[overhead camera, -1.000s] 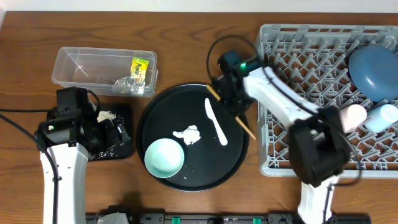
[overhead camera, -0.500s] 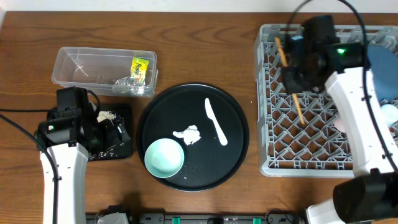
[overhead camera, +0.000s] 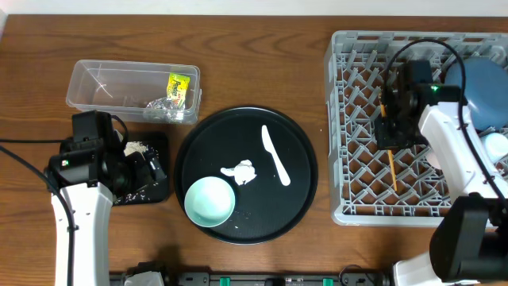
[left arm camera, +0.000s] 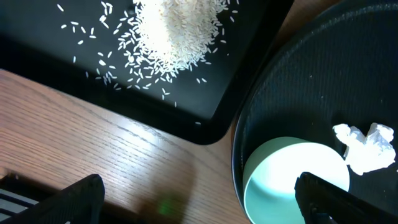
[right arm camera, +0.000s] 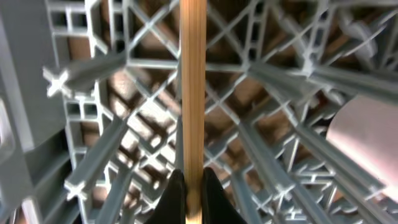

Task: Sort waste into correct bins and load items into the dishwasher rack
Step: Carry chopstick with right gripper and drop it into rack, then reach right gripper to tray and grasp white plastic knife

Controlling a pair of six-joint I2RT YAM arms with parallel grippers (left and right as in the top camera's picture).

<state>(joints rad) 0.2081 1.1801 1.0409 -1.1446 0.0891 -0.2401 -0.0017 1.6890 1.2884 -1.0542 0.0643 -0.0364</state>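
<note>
My right gripper (overhead camera: pixel 391 133) is shut on the thin wooden chopsticks (overhead camera: pixel 391 168) over the middle of the grey dishwasher rack (overhead camera: pixel 357 119). In the right wrist view the chopsticks (right arm camera: pixel 193 74) run straight up from my gripper (right arm camera: pixel 193 186) across the rack's pegs. The dark-blue bowl (overhead camera: pixel 479 87) and a light-blue cup (overhead camera: pixel 496 147) sit in the rack. My left gripper (left arm camera: pixel 199 202) is open above the wood between the black bin (left arm camera: pixel 205 106), which holds rice (left arm camera: pixel 174 31), and the mint-green bowl (left arm camera: pixel 292 174). The tissue (overhead camera: pixel 240 171) and white knife (overhead camera: pixel 275 155) lie on the round tray (overhead camera: pixel 302 199).
The clear tub (overhead camera: pixel 131 91) at the back left holds the yellow-green packet (overhead camera: pixel 180 85) and a crumpled clear wrapper (overhead camera: pixel 163 107). A pink cup (right arm camera: pixel 367 130) shows at the right of the right wrist view. Cables loop over the rack's back.
My right arm has carried the chopsticks from the round tray's far edge over to the rack, then down toward its middle. The left arm has not moved.
</note>
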